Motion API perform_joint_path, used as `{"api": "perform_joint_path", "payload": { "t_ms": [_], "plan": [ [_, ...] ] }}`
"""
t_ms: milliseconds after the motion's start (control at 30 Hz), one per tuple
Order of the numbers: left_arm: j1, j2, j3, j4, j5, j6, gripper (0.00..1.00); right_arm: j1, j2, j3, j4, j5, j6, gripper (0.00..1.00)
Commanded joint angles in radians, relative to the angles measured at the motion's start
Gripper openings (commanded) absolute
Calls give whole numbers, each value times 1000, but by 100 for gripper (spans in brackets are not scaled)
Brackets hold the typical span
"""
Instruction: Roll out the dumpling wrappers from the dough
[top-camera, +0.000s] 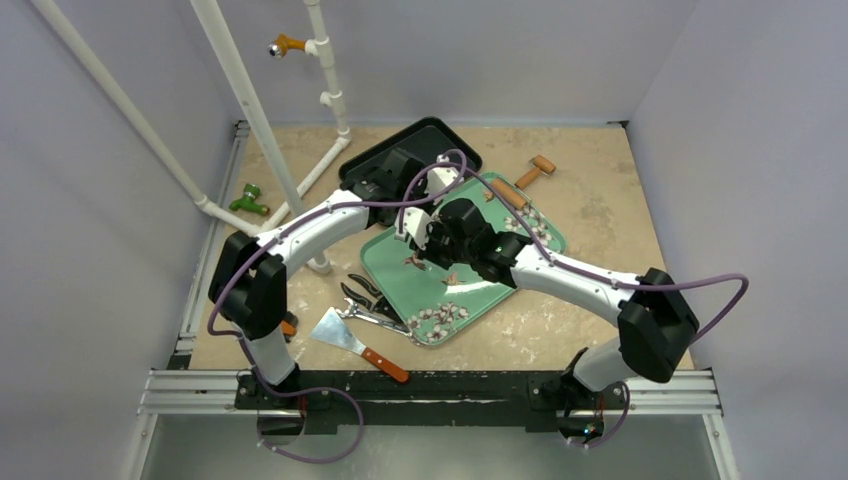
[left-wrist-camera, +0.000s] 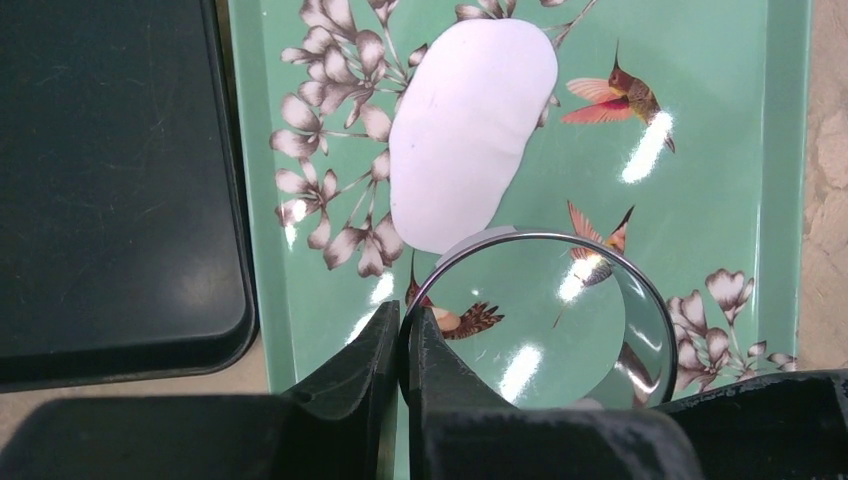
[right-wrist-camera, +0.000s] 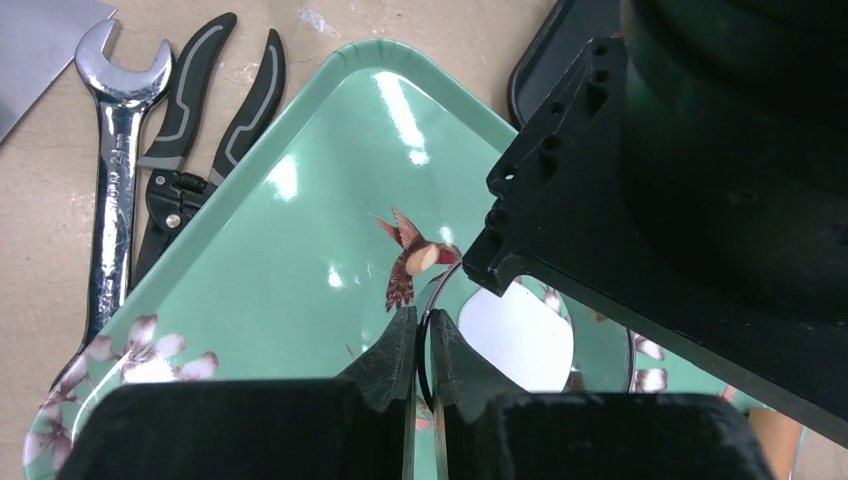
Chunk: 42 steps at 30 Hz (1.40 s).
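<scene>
Finding 1, hands. The left hand (left-wrist-camera: 403, 328) has its fingers together on the near-left rim of the metal ring (left-wrist-camera: 545, 236), with only the thin band between them. The right hand (right-wrist-camera: 424, 338) is clamped the same way on the ring's rim, seen edge-on in its own view. Both hands therefore hold one ring, which hangs tilted over the green tray (left-wrist-camera: 700, 200).

Finding 2, task item. The dough sheet (left-wrist-camera: 470, 130) lies flat on the tray, directly ahead of the left hand and just beyond the ring. It is oblong rather than round. Its long axis runs away from that hand, leaning slightly to the right. Its near end sits under the ring's far-left rim, and the rest lies outside the ring. From the right hand it shows through the ring, ahead and slightly to the right, partly hidden by the left hand's body.

Assessment. We judge that no wrapper is cut yet. The ring needs to travel forward along the sheet's long axis before pressing. The left hand is nearer the dough, though both grip the same ring.
</scene>
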<state>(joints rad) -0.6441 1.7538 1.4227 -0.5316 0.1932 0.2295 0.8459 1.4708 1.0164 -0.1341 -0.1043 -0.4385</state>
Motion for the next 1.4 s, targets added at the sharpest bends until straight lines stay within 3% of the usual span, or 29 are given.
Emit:
{"api": "perform_joint_path", "payload": {
  "t_ms": [0,100,167,300,400,600,733,933,1100,1367],
  "plan": [
    [18,16,5,-66,-77,47,0,-11,-18,1,94,75,37,13],
    [21,2,7,-40,-96,42,0,-10,-41,-20,106,39,90,52],
    [22,-5,8,-25,-109,44,0,-11,-64,-33,92,-6,104,63],
    [24,-3,4,0,-95,32,0,-11,-160,-119,154,-182,156,66],
    [24,9,10,12,-82,10,0,-14,-240,-171,188,-162,231,68],
    [20,30,40,22,-35,-39,0,-87,-363,-213,74,-110,399,71],
    [1,68,92,-4,-21,-72,0,-183,-470,-296,92,-20,582,97],
    [-20,122,183,-46,18,-110,0,-203,-576,-312,11,278,800,99],
    [-64,225,314,-138,17,-121,0,-241,-525,-241,-155,572,900,99],
    [-70,327,467,-241,8,-107,0,-354,-521,-202,-201,488,906,92]
  ]
}}
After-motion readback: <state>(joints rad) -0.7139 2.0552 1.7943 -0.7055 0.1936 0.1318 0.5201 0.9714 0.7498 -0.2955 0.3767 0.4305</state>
